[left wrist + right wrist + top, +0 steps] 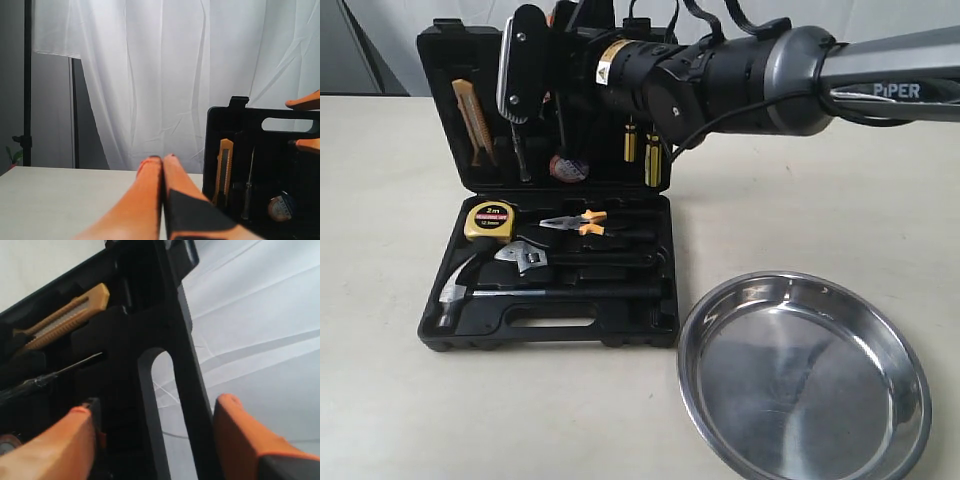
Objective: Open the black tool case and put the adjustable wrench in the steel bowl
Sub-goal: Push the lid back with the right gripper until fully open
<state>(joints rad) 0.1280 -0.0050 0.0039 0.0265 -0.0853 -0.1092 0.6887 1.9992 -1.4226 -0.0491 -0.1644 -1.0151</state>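
Black tool case [550, 335]: open, lid [442, 60] upright; right tool [155, 407] spread wide astride lid's rim, apparently steadying it. Adjustable wrench [533, 258]: seated in base recess, bared for pickup. Steel bowl [800, 390]: alongside, empty. Left tool [162, 160]: closed, empty.

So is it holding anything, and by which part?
Nothing clamped yet. The right jaws stand open astride the lid edge of the black tool case, by its handle slot. The left jaws are shut, empty.
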